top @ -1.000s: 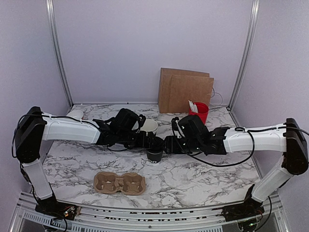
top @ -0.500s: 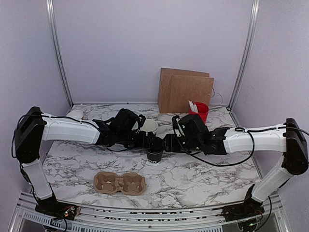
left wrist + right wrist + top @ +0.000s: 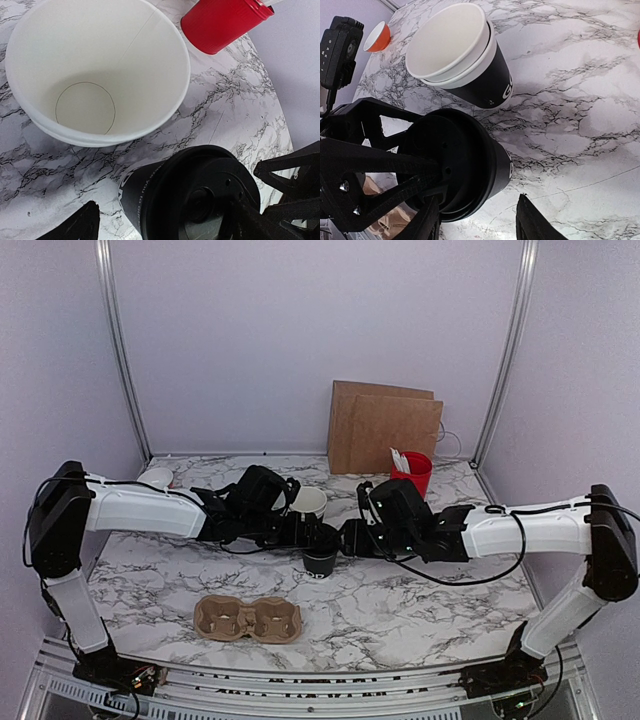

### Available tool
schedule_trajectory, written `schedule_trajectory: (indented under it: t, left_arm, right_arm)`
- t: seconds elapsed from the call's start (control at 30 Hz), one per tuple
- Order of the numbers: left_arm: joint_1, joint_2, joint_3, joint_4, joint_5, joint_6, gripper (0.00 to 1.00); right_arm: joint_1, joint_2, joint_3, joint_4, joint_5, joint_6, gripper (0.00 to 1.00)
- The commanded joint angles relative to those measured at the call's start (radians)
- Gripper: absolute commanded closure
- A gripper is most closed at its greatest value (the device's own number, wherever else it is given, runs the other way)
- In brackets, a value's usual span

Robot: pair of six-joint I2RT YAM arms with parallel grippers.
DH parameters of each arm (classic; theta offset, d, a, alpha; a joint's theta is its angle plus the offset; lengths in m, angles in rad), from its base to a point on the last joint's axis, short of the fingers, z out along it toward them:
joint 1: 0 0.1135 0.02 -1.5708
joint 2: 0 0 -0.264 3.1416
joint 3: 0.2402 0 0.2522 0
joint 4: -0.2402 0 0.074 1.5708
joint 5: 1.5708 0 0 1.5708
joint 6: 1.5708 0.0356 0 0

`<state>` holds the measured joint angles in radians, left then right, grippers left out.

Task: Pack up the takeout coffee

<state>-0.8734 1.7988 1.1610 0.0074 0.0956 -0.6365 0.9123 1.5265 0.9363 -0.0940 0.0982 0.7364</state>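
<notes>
- Top view: the lidded cup [image 3: 321, 562] is small and black. It stands upright on the marble table [image 3: 430, 590], near its middle, with its long axis vertical and its lid upward.
- Just behind it stand the stacked cups [image 3: 309, 502], cream at the mouth and open upward.
- The left gripper [image 3: 305, 536] and right gripper [image 3: 338, 540] meet at the lidded cup from either side. How their jaws stand cannot be told from here.
- Left wrist view: the lidded cup [image 3: 145, 200] shows white lettering on its black wall and a flat black lid [image 3: 210, 195] on top.
- The stacked cups [image 3: 97, 70] show a bare cream inside.
- The left gripper [image 3: 167, 215] stands wide, with the cup between its jaws. One of its fingers [image 3: 75, 227] is clear of the wall, with marble showing between them. Contact on the far side is unclear.
- Right wrist view: the lidded cup [image 3: 495, 170] stands upright beside the stacked cups [image 3: 452, 50], which are cream cups nested in a black one with a white mark.
- The right gripper [image 3: 480, 220] is partly spread around the lidded cup. One of its fingers [image 3: 532, 222] is apart from the wall, and nothing is gripped.
</notes>
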Motion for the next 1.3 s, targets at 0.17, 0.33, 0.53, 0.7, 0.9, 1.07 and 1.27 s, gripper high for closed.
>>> schedule_trajectory:
  t: [0.17, 0.33, 0.53, 0.7, 0.9, 1.07, 1.27]
  left_arm:
    - [-0.007, -0.006, -0.025, -0.080, -0.004, 0.011, 0.08]
    - [-0.007, -0.004, -0.022, -0.080, -0.002, 0.012, 0.08]
    - [-0.007, 0.001, -0.021, -0.080, -0.001, 0.009, 0.08]
    - [-0.007, 0.002, -0.020, -0.080, -0.002, 0.009, 0.08]
    - [-0.007, 0.000, -0.023, -0.080, -0.002, 0.006, 0.08]
    - [-0.007, -0.008, -0.024, -0.080, -0.001, 0.008, 0.08]
    - [-0.008, -0.015, -0.023, -0.075, 0.004, 0.010, 0.08]
  right_arm:
    - [-0.002, 0.039, 0.005, 0.007, 0.005, 0.015, 0.51]
    - [0.000, 0.020, -0.013, 0.028, 0.011, 0.022, 0.53]
    - [-0.003, -0.024, -0.032, 0.045, 0.038, 0.009, 0.53]
    - [-0.003, -0.033, -0.053, 0.063, 0.038, 0.021, 0.53]
    - [-0.003, -0.028, -0.048, 0.055, 0.043, 0.026, 0.53]
    - [-0.003, -0.031, -0.055, 0.044, 0.059, 0.043, 0.55]
    - [-0.003, -0.045, -0.063, 0.059, 0.063, 0.041, 0.55]
